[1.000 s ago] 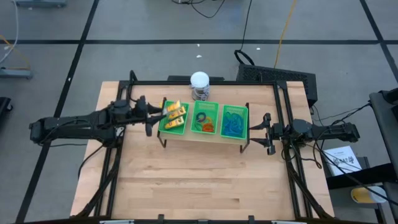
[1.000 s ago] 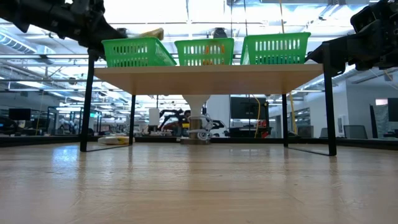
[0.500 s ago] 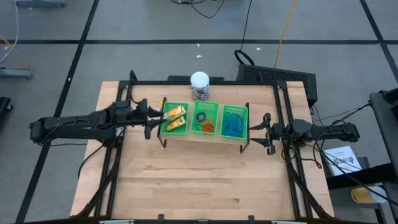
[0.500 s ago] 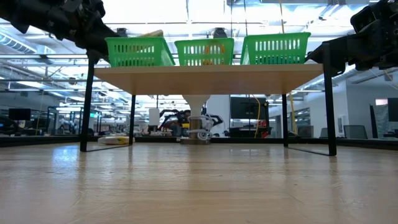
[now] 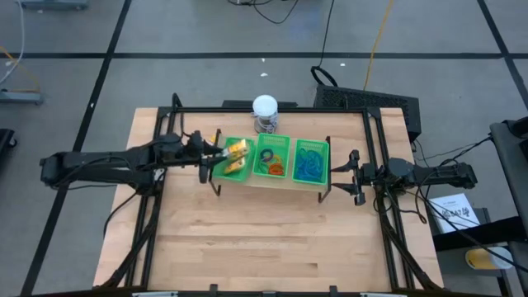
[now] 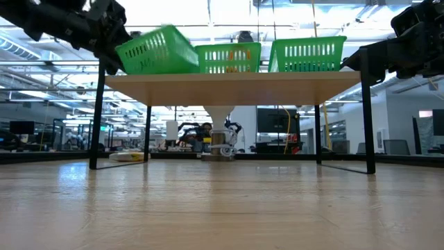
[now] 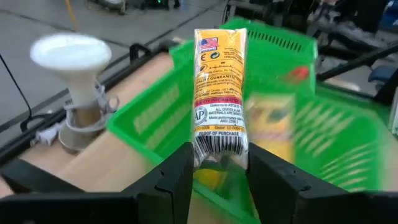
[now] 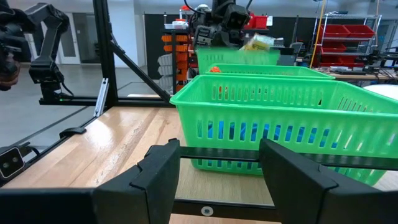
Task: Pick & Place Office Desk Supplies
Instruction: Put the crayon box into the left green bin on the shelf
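Note:
Three green baskets stand in a row on a small raised wooden shelf (image 6: pixel 236 87). The left basket (image 5: pixel 233 162) sits tilted and skewed, with a yellow pack (image 7: pixel 273 124) inside. My left gripper (image 5: pixel 208 161) is at that basket's left rim, shut on another yellow-orange pack (image 7: pixel 217 81), which reaches out over the basket. Orange and green rings lie in the middle basket (image 5: pixel 272 159), blue loops in the right basket (image 5: pixel 310 162). My right gripper (image 5: pixel 353 176) waits open at the shelf's right end. My left gripper pinches the pack's barcode end (image 7: pixel 217 144) between its two fingers. The fingers come nearly level from the table's left and lie along the pack. The pack sticks out ahead of them, clear above the left basket. Whether the fingers also touch the basket's rim I cannot tell.
A white-topped round jar (image 5: pixel 265 113) stands behind the shelf at the table's far edge. The shelf rests on thin black legs (image 6: pixel 97 118). Bare wooden tabletop (image 5: pixel 264 239) lies in front of the shelf.
My left gripper has gone toward the table's right with the pack, farther over the left basket. The basket, level before, has tipped and turned askew on the shelf. My right arm has kept still.

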